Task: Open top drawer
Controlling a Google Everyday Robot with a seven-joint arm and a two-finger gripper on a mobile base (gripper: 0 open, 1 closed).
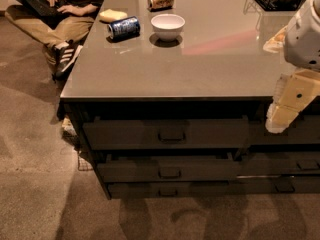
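Wide dark grey-brown top drawer [125, 134] just beneath grey countertop [200, 69]. Cream two-finger gripper [277, 124] well right of its metal loop handle [171, 136], holding nothing; how far open, cannot tell. Blue can [123, 27], white bowl [167, 26] above.

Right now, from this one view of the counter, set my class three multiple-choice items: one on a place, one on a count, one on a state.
1. Where is the end effector?
A) at the counter's front edge, right of the top drawer's handle
B) at the counter's far left corner
C) touching the floor

2. How many drink cans are on the counter?
A) one
B) two
C) four

3. The blue can is:
A) upright
B) lying on its side
C) stacked on another can

Answers:
1 A, it hangs in front of the counter's edge at the right.
2 B, the blue can and a brown can are there.
3 B, its long side rests on the counter.
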